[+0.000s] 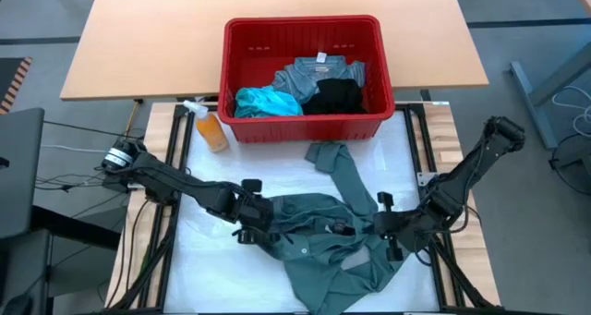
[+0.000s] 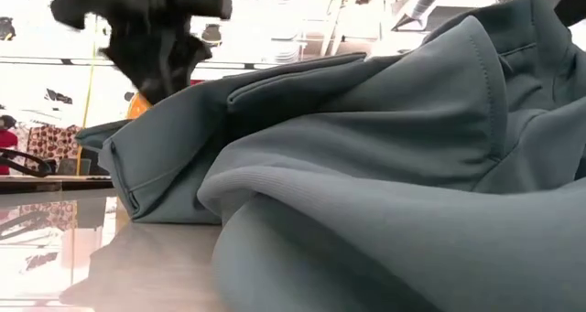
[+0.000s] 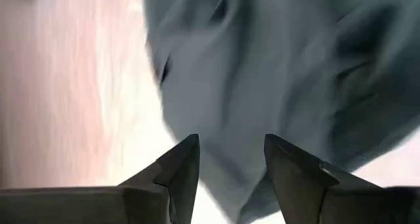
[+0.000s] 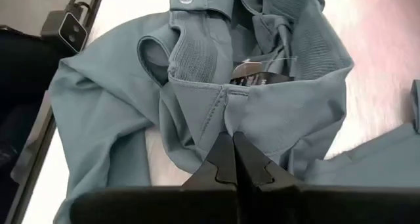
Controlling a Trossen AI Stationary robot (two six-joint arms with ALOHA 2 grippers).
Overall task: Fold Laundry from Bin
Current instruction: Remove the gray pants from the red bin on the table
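A grey-green shirt is pinched in the right tool, fingers pressed together. The left tool is spread just beside the cloth. The fabric is best flattened on the counter before folding.

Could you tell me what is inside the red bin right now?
The red bin holds a blue-grey garment, a turquoise one and a black one; anything beneath them is hidden.

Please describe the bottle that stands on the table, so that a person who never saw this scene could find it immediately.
Find the red rectangular plastic basket with slotted walls at the far side of the white work surface. Just outside its left front corner stands a small orange spray bottle with a white trigger head. It is the only bottle there.
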